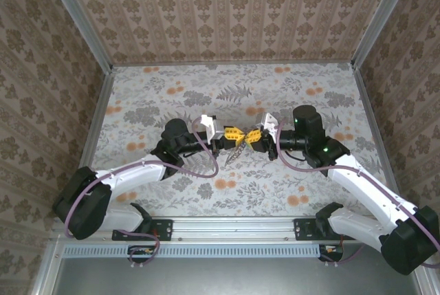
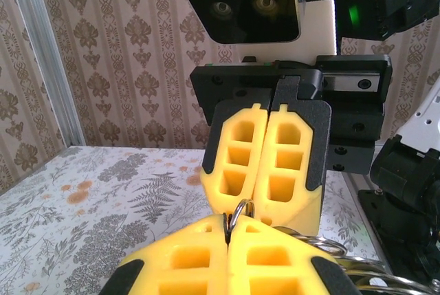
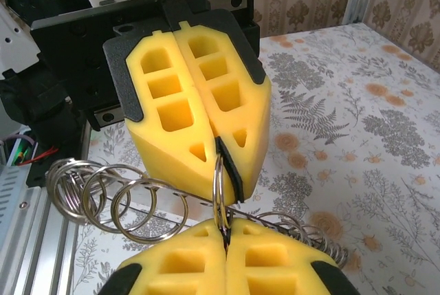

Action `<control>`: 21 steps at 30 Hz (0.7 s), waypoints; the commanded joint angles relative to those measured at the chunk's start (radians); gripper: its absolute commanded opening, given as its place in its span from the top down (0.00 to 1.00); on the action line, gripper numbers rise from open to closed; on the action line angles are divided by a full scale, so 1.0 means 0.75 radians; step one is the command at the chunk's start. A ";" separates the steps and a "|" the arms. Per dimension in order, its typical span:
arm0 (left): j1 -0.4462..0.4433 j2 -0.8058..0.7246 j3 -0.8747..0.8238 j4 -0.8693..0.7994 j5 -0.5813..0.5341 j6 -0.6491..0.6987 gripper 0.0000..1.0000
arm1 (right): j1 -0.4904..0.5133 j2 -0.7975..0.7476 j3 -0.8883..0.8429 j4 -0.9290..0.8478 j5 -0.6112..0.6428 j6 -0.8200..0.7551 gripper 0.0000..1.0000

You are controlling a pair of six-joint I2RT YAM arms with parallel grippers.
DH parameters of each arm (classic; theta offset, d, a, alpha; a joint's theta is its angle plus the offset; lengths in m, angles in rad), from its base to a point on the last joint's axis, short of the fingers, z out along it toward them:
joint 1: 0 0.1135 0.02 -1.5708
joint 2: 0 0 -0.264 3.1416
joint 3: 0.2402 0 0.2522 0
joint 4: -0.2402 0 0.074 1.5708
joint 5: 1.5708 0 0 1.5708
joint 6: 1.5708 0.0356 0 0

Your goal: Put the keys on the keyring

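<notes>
Ring point(image 3: 217, 192) tight in both left claw point(image 2: 227, 238) and right claw point(image 3: 225, 241), tip to tip; spare rings point(image 3: 117, 200) alongside.

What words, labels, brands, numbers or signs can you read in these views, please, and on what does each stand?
None: there is no readable text.
The left gripper, right gripper, wrist camera housing, keyring, wallpaper and floral table cover show no lettering.
The one sign is a lit green light on the right arm.
</notes>
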 commanded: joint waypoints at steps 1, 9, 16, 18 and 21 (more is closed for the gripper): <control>-0.024 0.004 0.019 0.068 -0.008 0.001 1.00 | 0.014 -0.004 -0.014 0.092 -0.074 0.040 0.89; -0.027 -0.003 0.014 0.013 0.004 0.039 1.00 | 0.010 -0.013 -0.002 0.089 -0.084 0.035 0.82; -0.020 -0.010 0.018 -0.002 0.009 0.046 1.00 | -0.002 -0.040 0.002 -0.002 -0.100 -0.037 0.82; -0.017 -0.007 0.018 -0.004 0.008 0.048 1.00 | -0.002 -0.049 -0.003 -0.010 -0.102 -0.048 0.81; -0.013 -0.008 0.020 -0.008 0.014 0.047 1.00 | -0.008 -0.062 -0.010 -0.018 -0.101 -0.057 0.84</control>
